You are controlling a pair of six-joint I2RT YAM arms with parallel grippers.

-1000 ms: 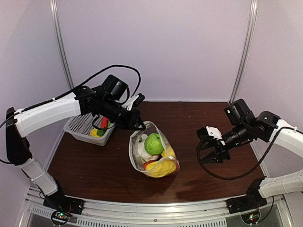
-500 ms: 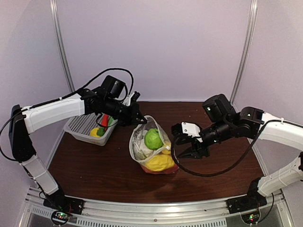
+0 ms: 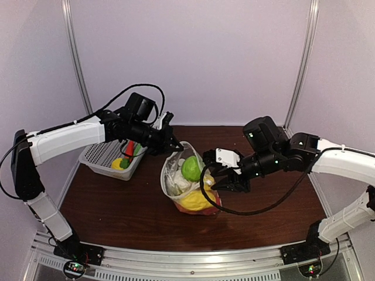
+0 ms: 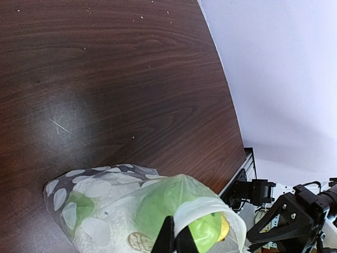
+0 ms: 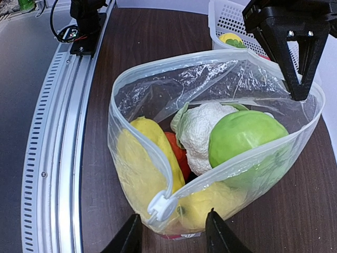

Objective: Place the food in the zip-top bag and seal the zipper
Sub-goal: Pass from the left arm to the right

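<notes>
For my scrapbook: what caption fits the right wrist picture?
Right tool, open, at the white slider of a clear plastic bag holding toy food.

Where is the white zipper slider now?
In the right wrist view, the slider sits at the near end of the bag, just ahead of the right gripper, beside the yellow fruit.

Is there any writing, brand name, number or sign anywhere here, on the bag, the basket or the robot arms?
No text can be read in any view.
zip-top bag: white dots only, no words. A small round mark low on it is too blurred to read.
basket: plain white mesh, no label visible.
left arm and right arm: no lettering legible.
</notes>
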